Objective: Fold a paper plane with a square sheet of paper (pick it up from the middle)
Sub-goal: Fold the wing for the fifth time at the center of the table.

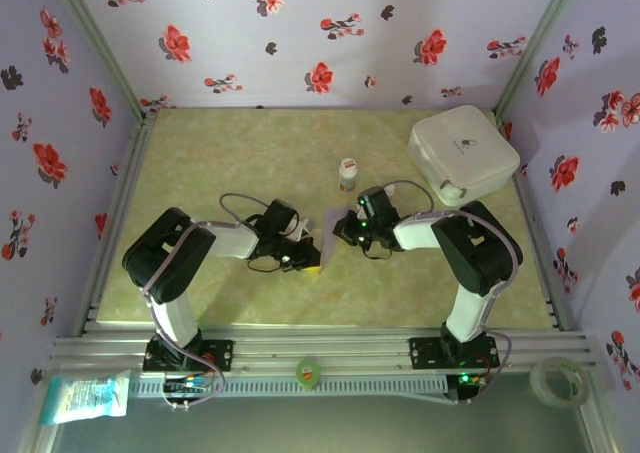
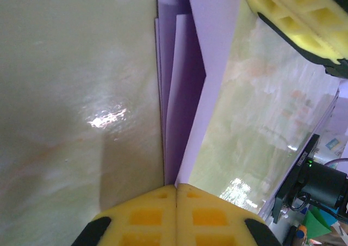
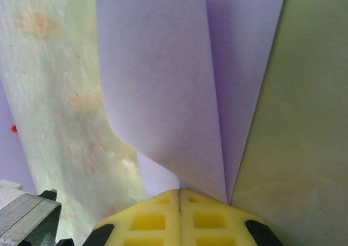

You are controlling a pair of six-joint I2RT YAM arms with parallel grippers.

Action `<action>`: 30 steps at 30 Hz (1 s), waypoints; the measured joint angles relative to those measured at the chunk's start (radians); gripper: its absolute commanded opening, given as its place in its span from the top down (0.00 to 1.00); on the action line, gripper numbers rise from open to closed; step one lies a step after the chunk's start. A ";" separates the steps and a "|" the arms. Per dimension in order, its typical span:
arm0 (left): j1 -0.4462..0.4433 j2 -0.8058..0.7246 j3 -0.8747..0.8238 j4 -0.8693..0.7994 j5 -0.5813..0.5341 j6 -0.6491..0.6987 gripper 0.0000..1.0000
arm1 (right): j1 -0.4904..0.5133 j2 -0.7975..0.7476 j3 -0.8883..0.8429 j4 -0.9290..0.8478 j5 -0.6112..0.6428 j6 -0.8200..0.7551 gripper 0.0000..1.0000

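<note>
Presently one folded sheet (image 3: 157,83), one bottle (image 1: 347,174), one box (image 1: 463,153).

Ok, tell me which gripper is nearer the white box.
Right. The right gripper sits left of the white box, towards the bases; the left gripper is farther left, past the paper.

The left gripper (image 2: 175,189) has its yellow fingers pressed together on the near tip of the folded lilac paper (image 2: 185,83), which runs away from it across the green table (image 2: 70,94), with a second yellow finger (image 2: 296,18) beyond the paper's right edge.
</note>
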 measured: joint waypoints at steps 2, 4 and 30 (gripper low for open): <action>-0.001 0.000 0.000 0.000 0.000 -0.001 0.89 | 0.000 0.000 0.000 0.000 0.000 0.000 0.95; -0.002 -0.003 0.000 0.000 0.003 0.000 0.87 | 0.000 0.000 0.000 0.000 0.000 0.000 0.95; -0.013 -0.249 -0.014 -0.098 -0.066 -0.031 0.93 | 0.003 0.000 0.000 0.000 0.001 0.000 0.95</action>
